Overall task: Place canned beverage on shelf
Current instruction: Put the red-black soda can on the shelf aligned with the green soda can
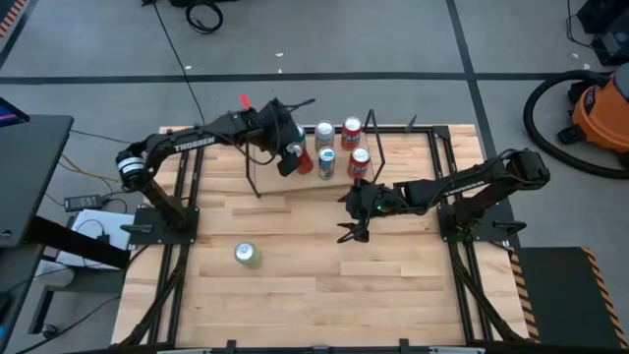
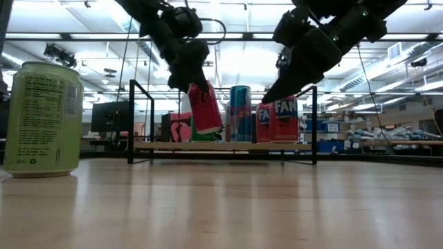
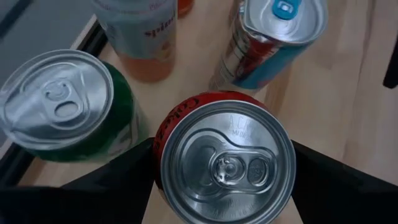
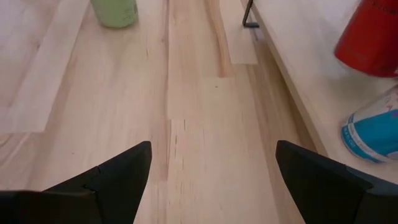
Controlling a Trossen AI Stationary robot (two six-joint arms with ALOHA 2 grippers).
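L gripper is clamped on a red can, dark fingers pressed to either side of its body; silver lid w/ pull tab faces the wrist cam; in the low view the red can hangs tilted, raised above the shelf board, not resting on it; from above it sits at the shelf's L end.

Shelf = pale plywood board, smooth, w/ thin black rod uprights at both ends, standing on the plank tabletop, which is light butcher-block wood w/ visible strips and grain.

On the shelf: a teal-and-red slim can, upright near the middle; red cans w/ white lettering beside it to the R; a green can w/ brushed silver lid just beside the held can; an orange-labelled pale can behind. Top view shows at least five cylindrical cans in a cluster, silver tops.

R gripper hovers over bare tabletop in front of the shelf, fingers spread wide, nothing between them; seen from above at, low view shows it angled down, off the table.

A pale green can stands upright alone on the tabletop, well apart from the shelf, towards the front-L; matte label w/ nutrition print.
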